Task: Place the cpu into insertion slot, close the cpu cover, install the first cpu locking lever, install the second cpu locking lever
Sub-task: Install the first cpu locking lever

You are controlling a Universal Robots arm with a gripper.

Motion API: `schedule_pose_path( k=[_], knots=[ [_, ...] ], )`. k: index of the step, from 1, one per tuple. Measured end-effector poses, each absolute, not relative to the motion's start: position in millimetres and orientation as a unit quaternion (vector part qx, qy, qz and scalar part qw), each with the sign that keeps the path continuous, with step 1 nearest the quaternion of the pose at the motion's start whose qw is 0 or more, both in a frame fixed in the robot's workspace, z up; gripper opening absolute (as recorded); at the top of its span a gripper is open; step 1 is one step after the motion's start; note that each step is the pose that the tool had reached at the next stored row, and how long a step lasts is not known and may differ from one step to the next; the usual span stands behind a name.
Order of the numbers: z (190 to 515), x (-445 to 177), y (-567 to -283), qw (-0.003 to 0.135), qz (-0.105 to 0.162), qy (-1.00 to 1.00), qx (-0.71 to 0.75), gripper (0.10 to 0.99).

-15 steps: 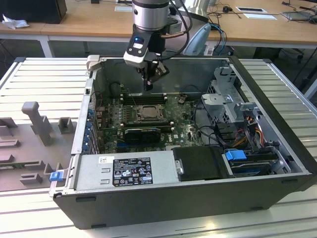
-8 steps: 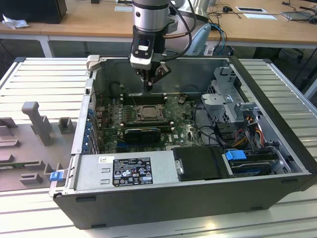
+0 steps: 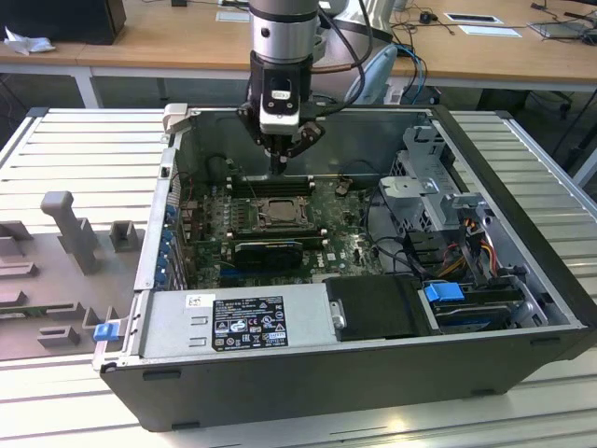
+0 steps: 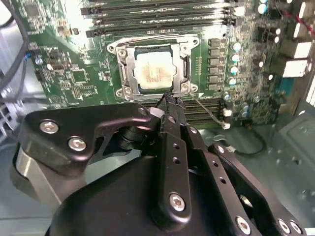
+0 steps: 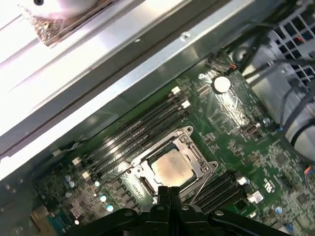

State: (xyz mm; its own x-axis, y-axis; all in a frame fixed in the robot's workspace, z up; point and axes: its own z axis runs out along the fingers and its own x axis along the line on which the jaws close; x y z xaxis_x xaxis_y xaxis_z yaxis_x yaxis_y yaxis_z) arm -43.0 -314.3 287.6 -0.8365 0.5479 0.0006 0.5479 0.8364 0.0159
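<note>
The cpu (image 4: 153, 73) lies flat in the insertion slot (image 4: 112, 48), its pale metal top showing through the window of the cpu cover (image 4: 129, 66), which lies down over it. In the first wrist view the cpu (image 5: 171, 168) sits just past my fingertips. My gripper (image 4: 170, 100) is shut with nothing between its fingers, its tips at the socket corner. From that corner a thin wire locking lever (image 4: 207, 112) sticks out, angled away from the socket. In the exterior view my gripper (image 3: 280, 168) hangs just above the socket (image 3: 277, 212), on its far side.
Long black memory slots (image 4: 157, 10) flank the socket. A black expansion card (image 3: 270, 250) lies near it, a power supply (image 3: 233, 322) fills the case front, and a drive cage (image 3: 438, 191) with cables stands at the exterior view's right. The case walls (image 3: 159, 187) enclose everything.
</note>
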Motion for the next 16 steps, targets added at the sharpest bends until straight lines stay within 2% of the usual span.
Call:
schedule_pose_path(
  k=[16],
  knots=[
    [275.5, -43.1, -314.3, 0.000, 0.008, 0.995, 0.098, 0.106]
  ],
)
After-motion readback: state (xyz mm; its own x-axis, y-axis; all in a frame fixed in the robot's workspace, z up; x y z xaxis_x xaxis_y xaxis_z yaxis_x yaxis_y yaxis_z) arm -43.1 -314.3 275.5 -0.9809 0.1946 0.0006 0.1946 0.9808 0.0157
